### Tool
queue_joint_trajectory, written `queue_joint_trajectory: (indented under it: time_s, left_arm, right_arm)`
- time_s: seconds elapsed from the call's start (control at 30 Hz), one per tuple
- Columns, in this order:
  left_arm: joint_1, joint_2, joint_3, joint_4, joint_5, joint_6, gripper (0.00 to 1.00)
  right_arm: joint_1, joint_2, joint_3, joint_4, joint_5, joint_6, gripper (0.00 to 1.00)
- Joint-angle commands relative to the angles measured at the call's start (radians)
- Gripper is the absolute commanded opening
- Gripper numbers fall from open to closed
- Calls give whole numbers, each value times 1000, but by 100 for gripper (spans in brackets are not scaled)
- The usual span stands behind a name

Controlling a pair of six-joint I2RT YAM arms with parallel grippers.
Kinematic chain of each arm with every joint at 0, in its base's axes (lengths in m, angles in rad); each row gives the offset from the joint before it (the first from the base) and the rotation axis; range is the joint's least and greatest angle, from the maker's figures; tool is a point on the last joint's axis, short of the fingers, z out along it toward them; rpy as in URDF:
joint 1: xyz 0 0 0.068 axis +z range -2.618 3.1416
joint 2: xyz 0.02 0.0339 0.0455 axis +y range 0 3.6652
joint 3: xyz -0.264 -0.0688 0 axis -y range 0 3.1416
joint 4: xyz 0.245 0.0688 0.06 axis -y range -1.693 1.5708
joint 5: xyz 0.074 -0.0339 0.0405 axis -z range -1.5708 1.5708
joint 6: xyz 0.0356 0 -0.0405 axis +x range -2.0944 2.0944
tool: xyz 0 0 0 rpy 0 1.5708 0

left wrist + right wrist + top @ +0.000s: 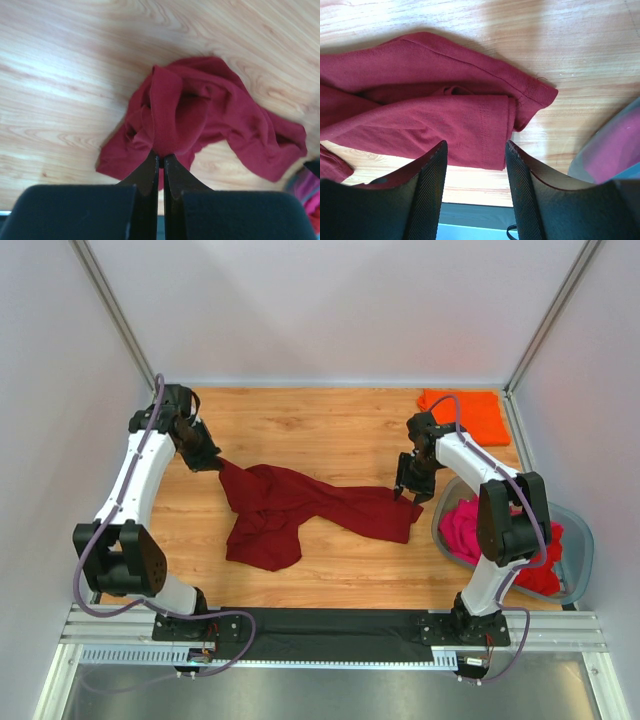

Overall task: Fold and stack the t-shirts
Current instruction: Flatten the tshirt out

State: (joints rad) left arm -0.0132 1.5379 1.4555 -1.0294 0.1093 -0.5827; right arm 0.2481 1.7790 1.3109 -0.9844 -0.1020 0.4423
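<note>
Right gripper [476, 150]: jaws apart, poised over the right end of the maroon t-shirt [300, 508], gripping nothing. Left gripper [160, 162]: jaws pressed together on a pinched fold at that garment's left end, near the worktop's left edge. At the near right corner, the grey tub [578, 530] contains a magenta-pink t-shirt [462, 525] and a red t-shirt [540, 580]. Across mid-worktop, the maroon t-shirt lies crumpled. In the far right corner lies the orange t-shirt [470, 412], folded flat.
</note>
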Motion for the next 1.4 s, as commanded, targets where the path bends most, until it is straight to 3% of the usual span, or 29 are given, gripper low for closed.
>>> queue_joint_trajectory:
  time_s: [0.0,0.2,0.47,0.67,0.9,0.93,0.97,1.03,1.13,1.37]
  left_arm:
    - [-16,-91,-64,-67,121,-28,0]
    - [-173,-249,-168,-110,174,-35,0]
    - [-372,-377,-265,0,337,-318,0]
    - [-352,-279,-13,-126,66,-309,0]
    - [-33,-93,-89,-45,-69,-152,0]
    - [-2,-67,-99,-25,-63,-108,4]
    - [65,-43,-110,27,-27,-80,16]
    - [93,14,-90,19,36,-37,51]
    - [70,-31,-96,14,3,12,58]
    - [29,-347,-617,410,180,-121,59]
  right_arm:
    - [2,-3,44,1,21,-8,51]
    - [2,-21,59,-31,36,-17,50]
    - [2,-102,-1,-39,48,21,52]
    - [5,-115,16,-57,45,22,50]
    - [16,-141,2,-62,36,39,50]
    - [19,-145,-1,-62,33,39,50]
    - [20,-150,-5,-62,30,39,50]
    - [25,-167,-21,-62,28,38,51]
    - [26,-185,-53,-51,24,39,51]
    - [30,-171,-73,-26,2,39,50]
